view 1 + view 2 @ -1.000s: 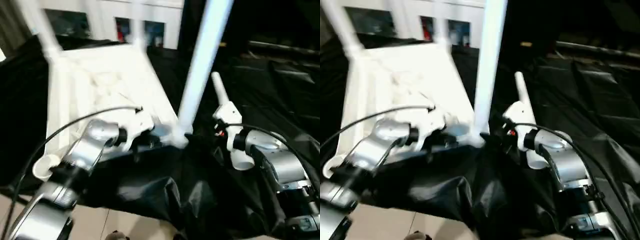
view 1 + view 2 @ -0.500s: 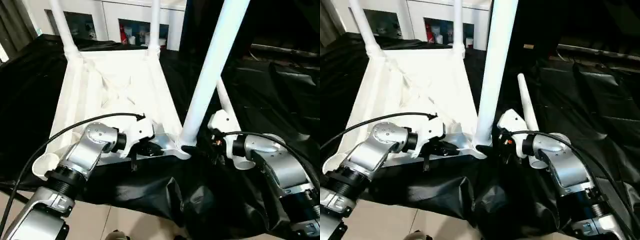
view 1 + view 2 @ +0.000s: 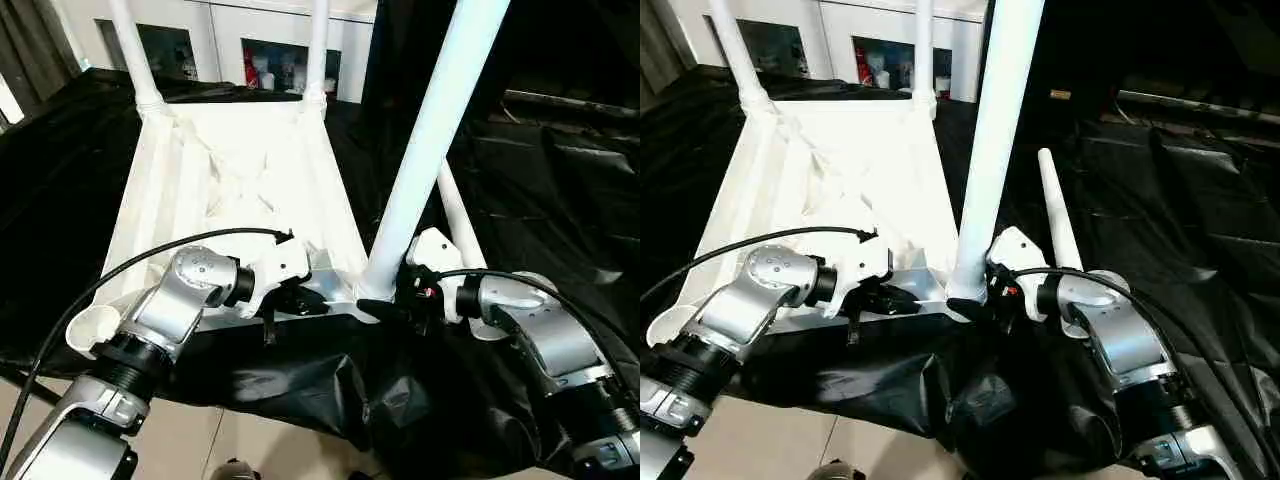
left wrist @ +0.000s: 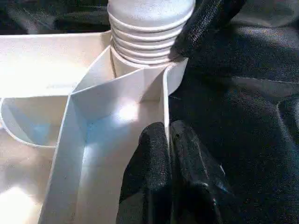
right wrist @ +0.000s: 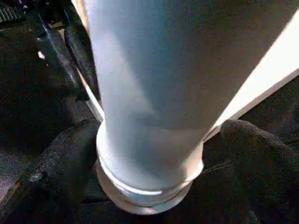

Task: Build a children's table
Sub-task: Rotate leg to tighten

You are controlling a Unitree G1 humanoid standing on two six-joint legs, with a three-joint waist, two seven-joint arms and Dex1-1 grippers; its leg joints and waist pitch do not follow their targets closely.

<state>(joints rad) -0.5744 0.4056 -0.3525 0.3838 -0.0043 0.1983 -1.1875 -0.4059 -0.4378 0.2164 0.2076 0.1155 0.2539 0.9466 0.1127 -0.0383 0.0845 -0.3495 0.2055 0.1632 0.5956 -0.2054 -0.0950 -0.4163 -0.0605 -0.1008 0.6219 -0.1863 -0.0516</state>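
No text, label, brand, number or sign can be read anywhere. The white tabletop, its legs and the black cloth carry no markings. Items behind the cabinet glass at the far side are too small and blurred to make out any writing.

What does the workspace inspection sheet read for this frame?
Surface: black drape, wrinkled.
Job's things: table top upside down; three legs standing in sockets; near leg threaded at its base; fourth leg lying loose; near-left socket empty.
Clutter: nothing seen.
End effectors: left end effector shut on the top's rim; right end effector open, fingers either side of the near leg's base.
Cables: black cable over the left forearm.
Surroundings: white cabinets behind.
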